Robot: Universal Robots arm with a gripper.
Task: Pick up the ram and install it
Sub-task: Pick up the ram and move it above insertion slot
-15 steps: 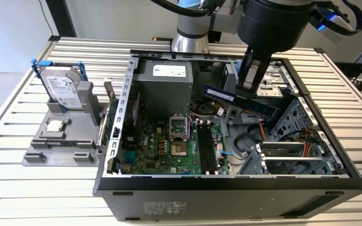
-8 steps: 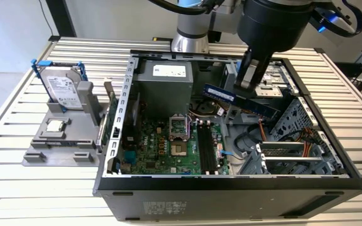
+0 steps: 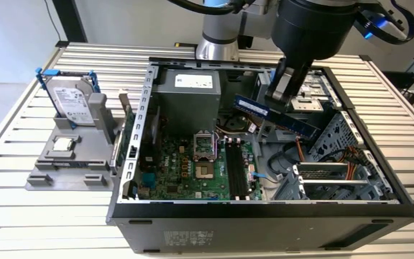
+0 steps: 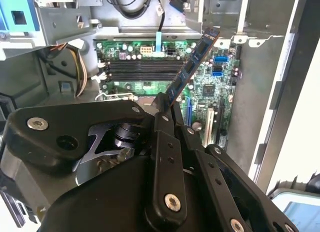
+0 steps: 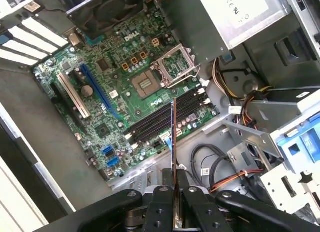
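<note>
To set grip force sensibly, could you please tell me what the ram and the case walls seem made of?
The ram: thin bluish circuit-board laminate, matte, carrying dark chips. The case walls: bare grey sheet metal, probably steel, judging by punched holes and folded edges.

You get bright, even light: the table (image 3: 106,59) glares white, while the case (image 3: 264,229) wall and the gripper (image 4: 167,105) stay dark.

Ram (image 3: 254,107) over motherboard (image 3: 185,167) in case (image 3: 264,216); hard drive (image 3: 70,100) beside case.
</note>
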